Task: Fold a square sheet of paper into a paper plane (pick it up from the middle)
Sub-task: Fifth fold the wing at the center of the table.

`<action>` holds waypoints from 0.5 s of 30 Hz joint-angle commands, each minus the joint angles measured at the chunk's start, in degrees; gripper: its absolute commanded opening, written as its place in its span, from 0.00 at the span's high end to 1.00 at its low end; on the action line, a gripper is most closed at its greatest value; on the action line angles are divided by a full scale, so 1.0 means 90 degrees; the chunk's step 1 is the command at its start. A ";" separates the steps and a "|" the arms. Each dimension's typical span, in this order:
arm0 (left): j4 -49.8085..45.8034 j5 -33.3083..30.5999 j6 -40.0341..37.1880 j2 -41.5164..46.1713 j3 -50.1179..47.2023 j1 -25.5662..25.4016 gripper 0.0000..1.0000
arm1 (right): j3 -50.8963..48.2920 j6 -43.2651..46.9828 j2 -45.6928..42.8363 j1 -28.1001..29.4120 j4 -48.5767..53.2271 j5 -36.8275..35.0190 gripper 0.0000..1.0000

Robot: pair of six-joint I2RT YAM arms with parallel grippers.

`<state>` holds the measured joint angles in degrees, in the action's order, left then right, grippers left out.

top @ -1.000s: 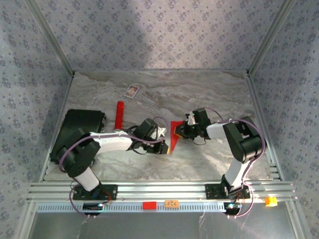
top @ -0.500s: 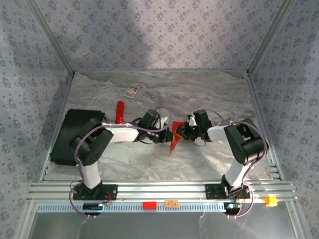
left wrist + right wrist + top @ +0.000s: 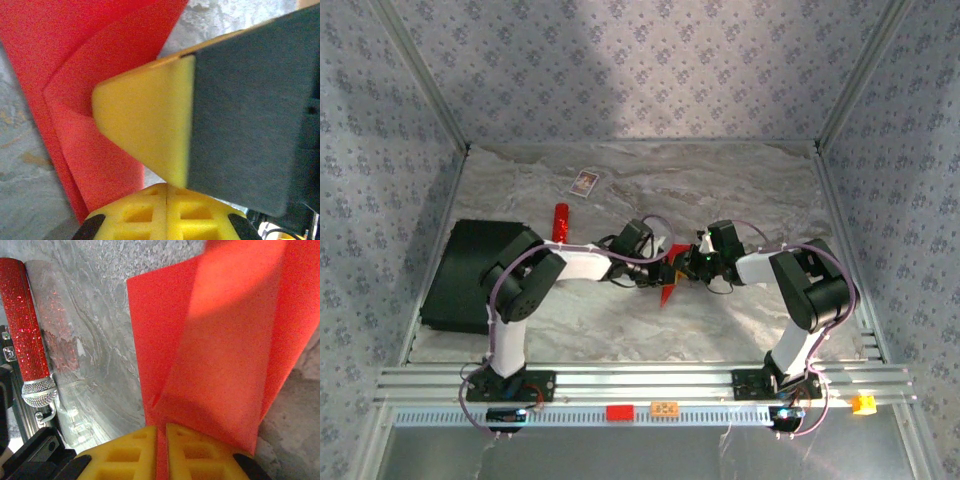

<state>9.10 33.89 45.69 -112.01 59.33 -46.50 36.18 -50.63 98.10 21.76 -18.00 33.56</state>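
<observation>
Midway across the tabletop [image 3: 740,190], your right gripper [image 3: 161,434] pinches the creased sheet of paper [image 3: 215,350]; your left gripper [image 3: 166,192] is pressed together beside it.

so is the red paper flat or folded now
Folded: the red paper shows overlapping layers and a crease, and tapers to a point.

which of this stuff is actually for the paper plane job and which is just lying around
For the job: thin bright red paper sheet, creased narrower, pinched in the right gripper.
Just lying about: red glittery cylindrical stick with silver ball tip; small printed card; black rectangular case.
</observation>
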 commanded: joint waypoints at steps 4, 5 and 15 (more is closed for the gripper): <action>-0.1189 -0.0384 -0.0478 -0.0219 -0.0040 -0.0079 1.00 | -0.0155 -0.0067 -0.0138 0.0007 0.0540 -0.0146 0.83; -0.1223 -0.0387 -0.0501 -0.0211 -0.0106 -0.0078 1.00 | -0.0140 -0.0036 -0.0187 -0.0010 0.0553 -0.0119 0.83; -0.1386 0.0004 -0.0994 -0.0055 -0.0469 -0.0043 1.00 | 0.0118 0.0873 -0.1268 -0.0439 0.1625 -0.0342 0.82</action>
<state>4.43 34.11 39.46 -111.63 57.76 -46.87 35.94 -46.70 89.49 18.61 -8.27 31.94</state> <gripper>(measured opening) 0.041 0.186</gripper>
